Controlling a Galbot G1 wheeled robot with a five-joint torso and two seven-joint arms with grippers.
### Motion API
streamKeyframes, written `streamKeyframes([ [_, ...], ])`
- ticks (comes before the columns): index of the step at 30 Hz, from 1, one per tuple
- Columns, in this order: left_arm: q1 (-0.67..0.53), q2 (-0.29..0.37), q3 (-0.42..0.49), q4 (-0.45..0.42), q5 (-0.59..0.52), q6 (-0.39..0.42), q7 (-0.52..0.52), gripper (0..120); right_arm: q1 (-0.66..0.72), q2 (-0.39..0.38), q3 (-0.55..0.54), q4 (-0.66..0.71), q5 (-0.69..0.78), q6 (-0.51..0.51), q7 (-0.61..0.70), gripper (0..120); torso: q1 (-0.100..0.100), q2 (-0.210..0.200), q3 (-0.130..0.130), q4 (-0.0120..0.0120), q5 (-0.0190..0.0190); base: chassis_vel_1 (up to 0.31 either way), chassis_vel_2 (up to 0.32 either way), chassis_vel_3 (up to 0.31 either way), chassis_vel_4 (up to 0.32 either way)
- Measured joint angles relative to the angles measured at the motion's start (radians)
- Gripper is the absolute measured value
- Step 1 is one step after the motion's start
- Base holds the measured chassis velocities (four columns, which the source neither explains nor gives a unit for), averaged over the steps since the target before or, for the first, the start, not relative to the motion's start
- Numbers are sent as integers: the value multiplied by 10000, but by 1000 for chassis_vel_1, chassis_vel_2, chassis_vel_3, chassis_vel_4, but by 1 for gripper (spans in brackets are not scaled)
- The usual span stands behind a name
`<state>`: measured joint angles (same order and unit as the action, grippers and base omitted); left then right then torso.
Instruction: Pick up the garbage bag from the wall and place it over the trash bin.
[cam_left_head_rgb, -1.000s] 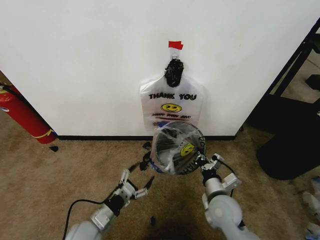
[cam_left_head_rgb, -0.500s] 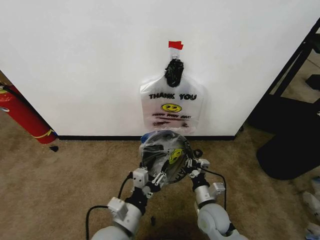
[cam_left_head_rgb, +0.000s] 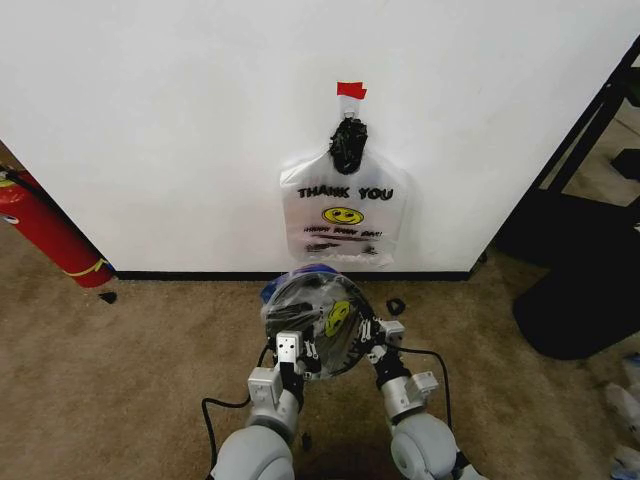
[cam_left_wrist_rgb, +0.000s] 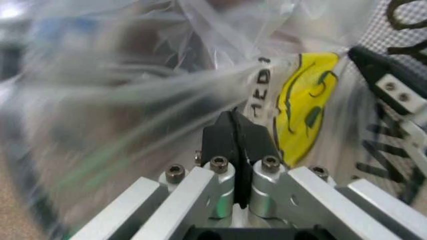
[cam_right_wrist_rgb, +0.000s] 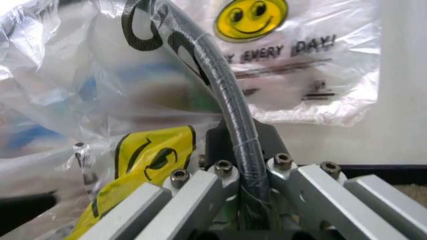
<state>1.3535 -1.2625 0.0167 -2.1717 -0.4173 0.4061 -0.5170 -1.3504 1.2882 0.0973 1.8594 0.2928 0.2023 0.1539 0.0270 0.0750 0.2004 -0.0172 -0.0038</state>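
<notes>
A see-through garbage bag (cam_left_head_rgb: 343, 210) printed "THANK YOU" with a yellow smiley hangs on the white wall (cam_left_head_rgb: 150, 120) under red tape (cam_left_head_rgb: 351, 90); it also shows in the right wrist view (cam_right_wrist_rgb: 300, 55). Below it, the round black wire trash bin (cam_left_head_rgb: 312, 322) is tilted with its mouth toward me, and a second such bag (cam_left_wrist_rgb: 307, 105) is stretched over it. My left gripper (cam_left_head_rgb: 292, 352) is shut on that bag's film (cam_left_wrist_rgb: 235, 145). My right gripper (cam_left_head_rgb: 375, 335) is shut on the plastic-covered bin rim (cam_right_wrist_rgb: 220, 95). The bin sits between the two grippers.
A red fire extinguisher (cam_left_head_rgb: 40, 230) leans at the far left by the black baseboard (cam_left_head_rgb: 200, 274). Dark furniture (cam_left_head_rgb: 580, 290) fills the right side. A black cable (cam_left_head_rgb: 215, 410) trails on the tan carpet near my left arm. Small black scraps (cam_left_head_rgb: 107, 297) lie by the wall.
The bin with its bag has shifted left and nearer to me. My left arm swung in from the left and shut on the bag; the right gripper moved with the rim.
</notes>
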Motion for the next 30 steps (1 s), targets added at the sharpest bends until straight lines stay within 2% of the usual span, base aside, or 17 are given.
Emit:
streamKeyframes([
  [9, -335, -156, -18, 864, 490, 301, -243, 0, -329, -18, -296, 64, -414, 382, -110, 0, 0, 0, 0, 0, -1, 0, 0, 0, 0],
  [19, -610, -311, -194, 1779, 1931, -66, -266, 0, -692, -80, -709, 105, -853, 735, -137, 0, 0, 0, 0, 0, 0, 0, 0, 0, 0],
  [25, -699, -384, -313, 2146, 2433, -279, -230, 0, -828, -107, -855, 221, -791, 758, -131, 0, 0, 0, 0, 0, 0, 0, 0, 0, 0],
  [30, -807, -427, -336, 2489, 2527, -372, -116, 0, -926, -213, -978, 513, -171, 659, -137, 0, 0, 0, 0, 0, 0, 0, 0, 0, 0],
])
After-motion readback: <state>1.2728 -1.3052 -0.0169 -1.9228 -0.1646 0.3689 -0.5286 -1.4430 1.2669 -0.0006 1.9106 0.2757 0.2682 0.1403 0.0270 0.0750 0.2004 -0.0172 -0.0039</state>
